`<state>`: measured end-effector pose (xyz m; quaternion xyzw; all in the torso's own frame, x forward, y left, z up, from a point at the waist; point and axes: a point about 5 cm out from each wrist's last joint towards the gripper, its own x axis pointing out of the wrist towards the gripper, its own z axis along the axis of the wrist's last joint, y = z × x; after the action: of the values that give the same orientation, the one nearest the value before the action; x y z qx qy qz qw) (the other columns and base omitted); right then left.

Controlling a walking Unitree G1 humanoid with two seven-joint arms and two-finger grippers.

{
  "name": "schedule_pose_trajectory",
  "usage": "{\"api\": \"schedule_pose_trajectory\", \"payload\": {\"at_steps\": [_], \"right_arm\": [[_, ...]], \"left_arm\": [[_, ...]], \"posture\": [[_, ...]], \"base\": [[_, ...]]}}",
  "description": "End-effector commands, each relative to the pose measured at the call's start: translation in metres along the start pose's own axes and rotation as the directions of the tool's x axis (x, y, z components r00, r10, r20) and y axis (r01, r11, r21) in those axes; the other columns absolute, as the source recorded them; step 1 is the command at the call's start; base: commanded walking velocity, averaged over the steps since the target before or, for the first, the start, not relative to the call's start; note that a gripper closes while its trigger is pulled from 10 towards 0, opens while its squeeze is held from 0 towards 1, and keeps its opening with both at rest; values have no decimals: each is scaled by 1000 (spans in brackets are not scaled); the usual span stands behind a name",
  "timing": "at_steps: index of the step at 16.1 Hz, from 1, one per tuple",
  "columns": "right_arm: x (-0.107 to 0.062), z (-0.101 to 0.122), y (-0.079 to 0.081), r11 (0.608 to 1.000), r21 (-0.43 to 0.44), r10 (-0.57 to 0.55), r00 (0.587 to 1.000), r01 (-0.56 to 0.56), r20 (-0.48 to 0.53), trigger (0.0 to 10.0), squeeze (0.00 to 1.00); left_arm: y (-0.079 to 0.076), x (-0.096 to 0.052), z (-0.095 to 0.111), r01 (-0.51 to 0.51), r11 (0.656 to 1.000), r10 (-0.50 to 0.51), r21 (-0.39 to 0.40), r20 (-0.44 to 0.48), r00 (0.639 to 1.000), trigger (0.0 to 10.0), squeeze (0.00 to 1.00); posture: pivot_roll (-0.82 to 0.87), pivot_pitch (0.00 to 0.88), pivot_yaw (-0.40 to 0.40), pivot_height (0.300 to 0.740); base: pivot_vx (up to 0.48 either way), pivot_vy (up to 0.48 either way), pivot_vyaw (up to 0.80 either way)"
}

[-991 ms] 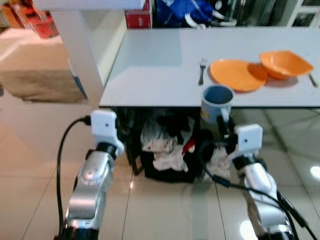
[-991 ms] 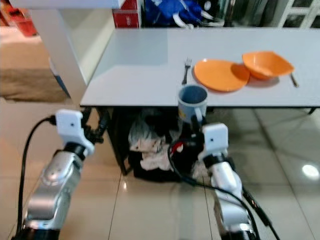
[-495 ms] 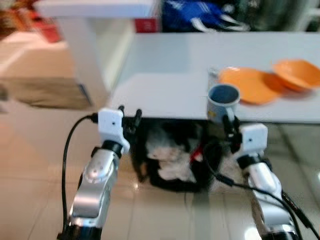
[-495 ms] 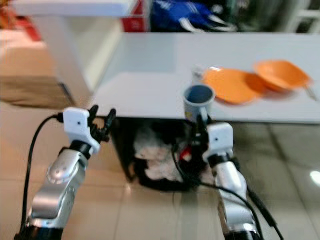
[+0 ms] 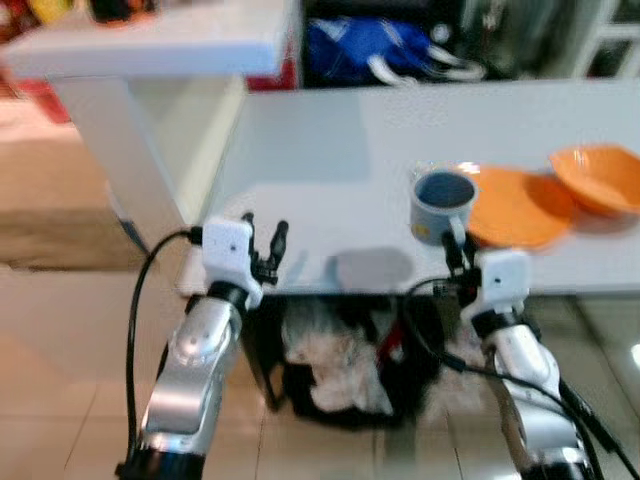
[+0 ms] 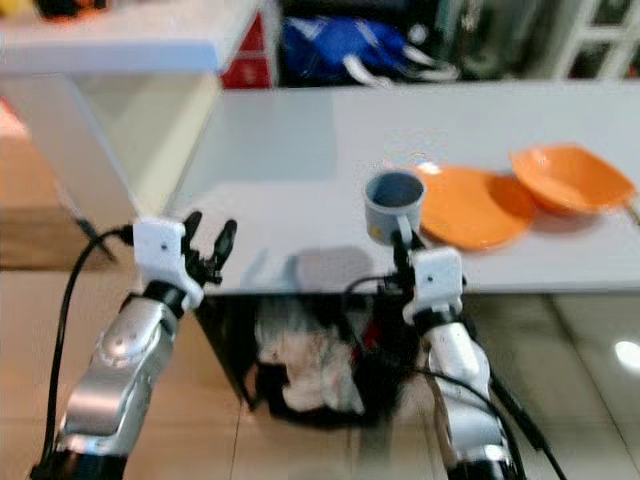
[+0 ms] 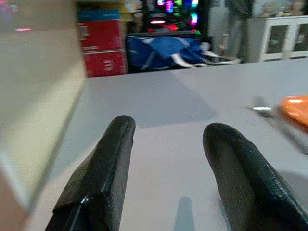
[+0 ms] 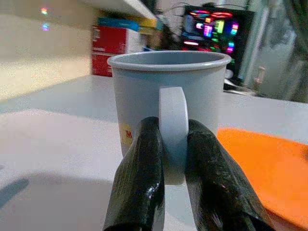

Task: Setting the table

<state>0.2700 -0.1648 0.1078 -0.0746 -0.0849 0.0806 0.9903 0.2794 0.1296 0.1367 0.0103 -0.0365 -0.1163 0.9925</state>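
The left gripper (image 5: 265,236) hovers at the near edge of the table (image 5: 330,160), its two black fingers (image 7: 103,178) spread wide with nothing between them; it seems held out of the way, ready but idle, since the carrying is being done on the other side. To the right, the mug (image 5: 441,205) hangs upright just above the near part of the table, beside the left rim of the orange plate (image 5: 515,208); the right gripper (image 5: 456,247) has its fingers (image 8: 139,178) pinched narrow on the mug's handle, one on each side, which keeps the cup level and its mouth up. That grip reads as a carry toward a spot next to the plate, where a drink would sit in a place setting; the cup does not look set down yet, though the blur makes this hard to judge. Further right, the orange bowl (image 5: 598,178) rests touching the plate's far right edge.

Against the picture a second ago, the table fills more of the head view and its edge sits lower, so the camera has come closer; the mug, which then hung in front of the table edge, now stands over the tabletop; the left gripper, then below the edge, is now level with it.
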Motion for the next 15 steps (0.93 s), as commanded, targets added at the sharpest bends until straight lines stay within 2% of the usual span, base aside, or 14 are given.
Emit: {"api": "schedule_pose_trajectory", "payload": {"at_steps": [1,2,5,15], "right_arm": [[3,5,7,1000,1,26,999,-26,28,0,0],[3,6,7,1000,1,27,999,-27,31,0,0],[3,4,9,1000,2,27,999,-27,30,0,0],[2,4,8,1000,-2,28,999,-28,30,0,0]], "left_arm": [[6,0,1,-19,1000,19,9,1,1000,10000,0],[5,0,2,-16,1000,16,24,7,1000,10000,0],[5,0,3,-11,1000,11,22,14,1000,10000,0],[7,0,-2,-4,1000,4,23,-8,1000,10000,0]], "posture": [[-103,0,63,740],[-103,0,63,740],[-103,0,68,740],[-109,0,67,740]], "base": [[0,0,0],[0,0,0],[170,-419,0],[340,-331,0]]}}
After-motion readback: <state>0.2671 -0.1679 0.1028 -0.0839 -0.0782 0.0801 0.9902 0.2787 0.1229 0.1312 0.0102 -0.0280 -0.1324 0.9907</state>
